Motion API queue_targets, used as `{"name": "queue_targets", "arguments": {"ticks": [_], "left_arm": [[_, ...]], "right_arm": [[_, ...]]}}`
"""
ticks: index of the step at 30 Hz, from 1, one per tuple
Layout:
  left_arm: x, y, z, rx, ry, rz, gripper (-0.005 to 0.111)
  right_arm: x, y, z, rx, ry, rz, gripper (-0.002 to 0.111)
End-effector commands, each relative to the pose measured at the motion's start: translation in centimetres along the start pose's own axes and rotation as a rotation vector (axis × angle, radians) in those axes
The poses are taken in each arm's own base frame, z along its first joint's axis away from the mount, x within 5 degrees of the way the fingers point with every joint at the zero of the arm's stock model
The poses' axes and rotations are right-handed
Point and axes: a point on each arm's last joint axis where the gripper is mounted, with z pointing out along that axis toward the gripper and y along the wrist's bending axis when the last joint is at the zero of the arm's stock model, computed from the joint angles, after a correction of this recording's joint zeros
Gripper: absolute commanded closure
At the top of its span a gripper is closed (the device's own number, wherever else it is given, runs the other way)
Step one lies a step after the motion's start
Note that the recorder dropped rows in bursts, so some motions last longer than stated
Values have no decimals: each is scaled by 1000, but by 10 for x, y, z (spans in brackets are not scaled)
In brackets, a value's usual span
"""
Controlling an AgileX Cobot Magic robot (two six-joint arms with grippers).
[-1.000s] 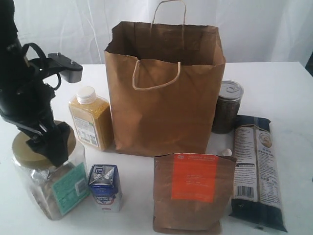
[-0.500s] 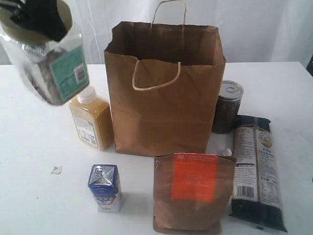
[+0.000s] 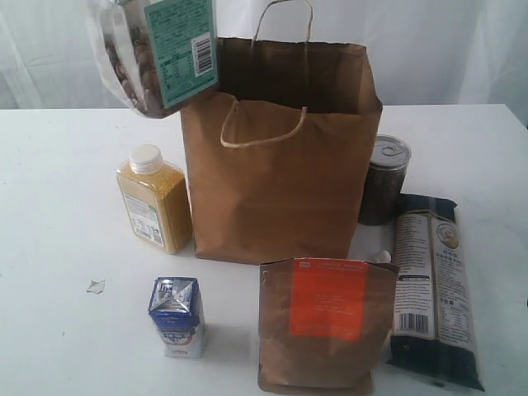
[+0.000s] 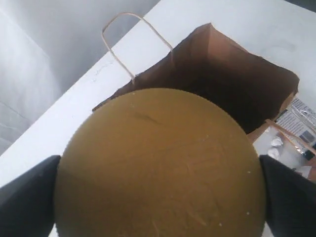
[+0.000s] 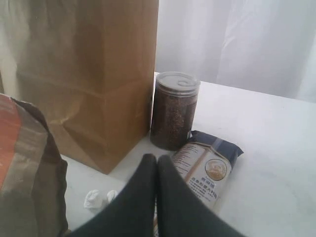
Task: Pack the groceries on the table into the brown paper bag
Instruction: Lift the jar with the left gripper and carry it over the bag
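Note:
The clear jar [image 3: 161, 54] hangs tilted in the air at the upper left corner of the brown paper bag [image 3: 280, 165]. My left gripper [image 4: 160, 190] holds its tan lid [image 4: 158, 148], one dark finger [image 4: 24, 197] on each side, with the bag's open mouth [image 4: 232, 84] beyond. On the table [image 3: 58, 165] stand the yellow-grain bottle [image 3: 154, 200], blue-white carton [image 3: 176, 316], brown pouch [image 3: 326, 322], dark tin [image 3: 384, 180] and noodle packet [image 3: 433, 289]. My right gripper [image 5: 157, 160] is shut and empty, held well above the table.
A small scrap [image 3: 96, 286] lies on the table left of the carton. White crumpled bits [image 5: 98, 197] lie between the pouch [image 5: 24, 173] and the bag's base [image 5: 84, 74]. A white curtain [image 3: 429, 41] hangs behind.
The jar has been lifted off the table's front left and carried up and to the right, to the bag's top edge. The other groceries have not moved.

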Motion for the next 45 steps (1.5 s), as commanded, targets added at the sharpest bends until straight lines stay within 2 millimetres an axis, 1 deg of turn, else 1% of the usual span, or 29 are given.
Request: {"name": "queue_targets", "arguments": {"ticks": [1,8,11,13,21,27,28,29,32,36,40,43,45], "left_arm": [[-19,-5,-11,35,-140,21,107],[-37,-3,-19,15,-270,53,107],[-43,-6,-16,46,-307,58,107],[-46,-7,-10,52,-322,68,107],[-57,-16,24,84,-340,107,107],[-57,-12,47,98,-318,108,107],[-56,-10,55,102,-307,106,107],[-56,-10,58,106,-312,107,107],[-56,-16,74,138,-288,144,107],[-50,-24,79,143,-203,189,107],[-48,-22,84,126,-181,195,107],[-44,-22,98,157,-148,221,107],[-42,-25,102,196,-127,247,107]], "right_arm": [[0,0,0,5,-10,2,108],[0,0,0,5,-10,2,108],[0,0,0,5,-10,2,108],[0,0,0,5,-10,2,108],[0,0,0,5,-10,2,108],[0,0,0,5,-10,2,108],[0,0,0,5,-10,2,108],[0,0,0,5,-10,2,108],[0,0,0,5,-10,2,108],[0,0,0,5,-10,2,108],[0,0,0,5,-10,2,108],[0,0,0,5,-10,2,108],[0,0,0,5,-10,2,108]]}}
